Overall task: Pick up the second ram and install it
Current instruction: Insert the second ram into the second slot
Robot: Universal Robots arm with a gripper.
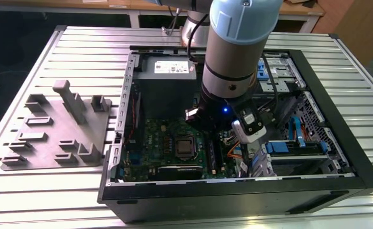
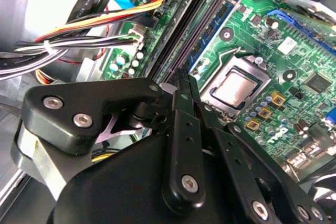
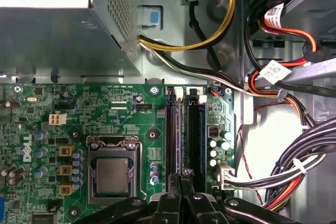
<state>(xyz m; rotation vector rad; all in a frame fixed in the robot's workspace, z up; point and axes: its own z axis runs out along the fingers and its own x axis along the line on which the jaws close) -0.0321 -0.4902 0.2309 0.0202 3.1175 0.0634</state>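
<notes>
The fingers (image 2: 181, 111) meet over black slot rails (image 3: 193, 129) — white-labelled power supply (image 1: 173, 69) nearby.

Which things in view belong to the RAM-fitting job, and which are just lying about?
Job in hand: gripper, poised over the black memory slots; motherboard.

Lying about: grey moulded tray on the table; power supply; cable bundles; blue drive bays.

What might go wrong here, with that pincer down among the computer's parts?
1. The pincer has its tip right over the black memory slots; slightly off line, it may press on a rail or the green motherboard.
2. Loose cable bundles lie beside the slots and might snag the arm.
</notes>
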